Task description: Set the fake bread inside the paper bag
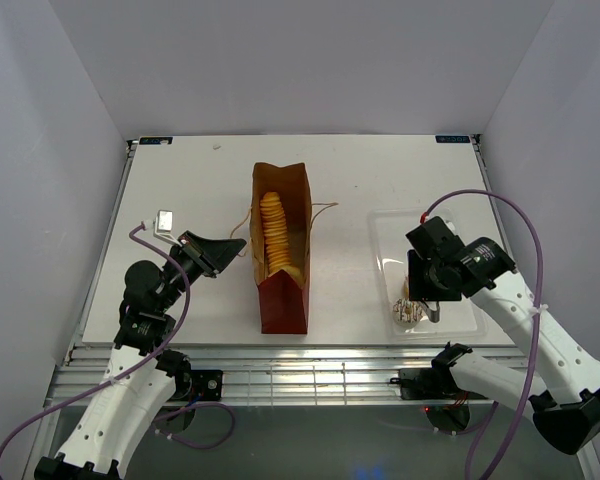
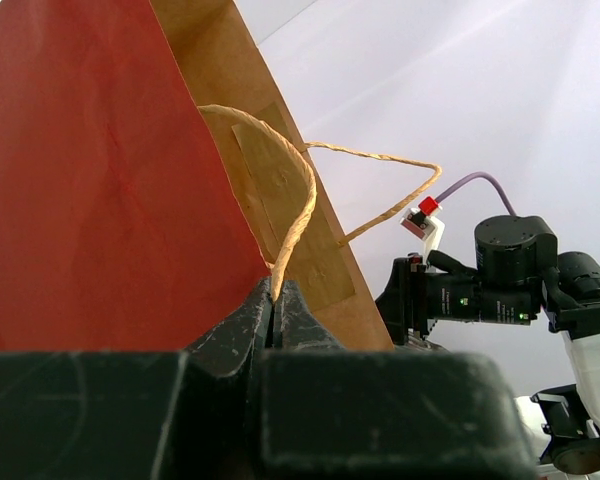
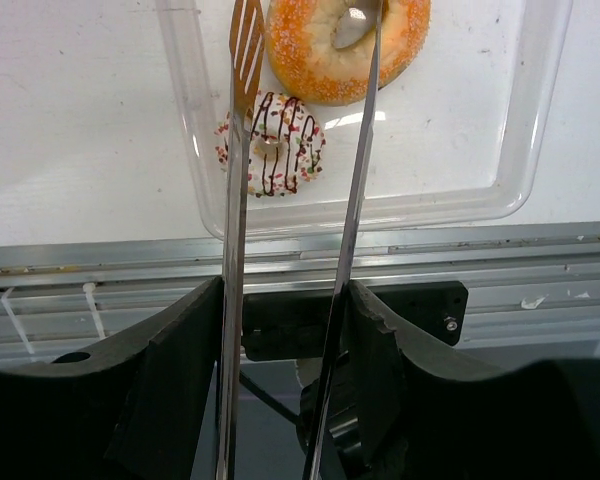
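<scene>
The right gripper's spread metal tongs sit off-centre over the clear tray's ring bun; squeezing may squirt it aside.

No legible text in any view.
The far-left label and the far-right label at the table corners are small dark strips with pale marks, too tiny to read.
</scene>
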Robot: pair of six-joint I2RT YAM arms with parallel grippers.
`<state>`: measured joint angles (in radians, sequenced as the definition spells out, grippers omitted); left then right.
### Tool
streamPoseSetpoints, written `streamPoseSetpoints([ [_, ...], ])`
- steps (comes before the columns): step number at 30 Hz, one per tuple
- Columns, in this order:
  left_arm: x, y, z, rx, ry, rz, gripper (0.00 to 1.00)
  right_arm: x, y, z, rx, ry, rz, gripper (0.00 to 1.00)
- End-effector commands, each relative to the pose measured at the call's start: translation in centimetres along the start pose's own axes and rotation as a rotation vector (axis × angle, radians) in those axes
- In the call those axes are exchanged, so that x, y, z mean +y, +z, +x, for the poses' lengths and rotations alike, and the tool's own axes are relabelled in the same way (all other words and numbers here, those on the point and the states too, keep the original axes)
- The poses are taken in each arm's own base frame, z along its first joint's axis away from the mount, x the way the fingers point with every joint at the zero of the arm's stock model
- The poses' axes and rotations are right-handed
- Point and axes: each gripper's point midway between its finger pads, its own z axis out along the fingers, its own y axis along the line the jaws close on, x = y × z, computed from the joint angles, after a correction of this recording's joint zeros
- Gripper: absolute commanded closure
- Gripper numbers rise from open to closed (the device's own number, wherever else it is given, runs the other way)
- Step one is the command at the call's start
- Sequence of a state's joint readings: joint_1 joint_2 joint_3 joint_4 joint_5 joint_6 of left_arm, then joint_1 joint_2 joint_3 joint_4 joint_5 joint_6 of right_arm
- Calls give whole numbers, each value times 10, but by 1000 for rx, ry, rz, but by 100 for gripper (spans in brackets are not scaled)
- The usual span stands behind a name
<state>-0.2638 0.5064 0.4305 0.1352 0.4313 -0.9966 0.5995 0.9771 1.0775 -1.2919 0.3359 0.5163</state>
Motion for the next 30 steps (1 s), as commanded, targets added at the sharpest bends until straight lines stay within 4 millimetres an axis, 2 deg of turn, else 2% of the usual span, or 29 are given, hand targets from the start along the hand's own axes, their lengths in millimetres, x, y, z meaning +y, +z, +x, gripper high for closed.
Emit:
streamPoseSetpoints([
  [1,-3,-2,3,13,-2,14,100,4,-4,-12,-61,20,-28,43],
  [7,-3,-2,3,15,-8,13,100,14,-3,-9,-56,28,-84,44],
  [12,-4,-3,4,14,-6,18,100,19,11,6,1,22,-102,44],
  [15,-4,-3,4,14,-9,18,100,16,17,14,25,26,-84,44],
  [20,-1,-3,6,16,-14,11,100,8,16,16,19,33,-52,45],
  [23,0,-2,6,18,-16,9,100,5,21,20,26,28,-34,47],
  [30,-1,-2,5,20,-15,8,100,6,23,5,-9,28,-9,59],
])
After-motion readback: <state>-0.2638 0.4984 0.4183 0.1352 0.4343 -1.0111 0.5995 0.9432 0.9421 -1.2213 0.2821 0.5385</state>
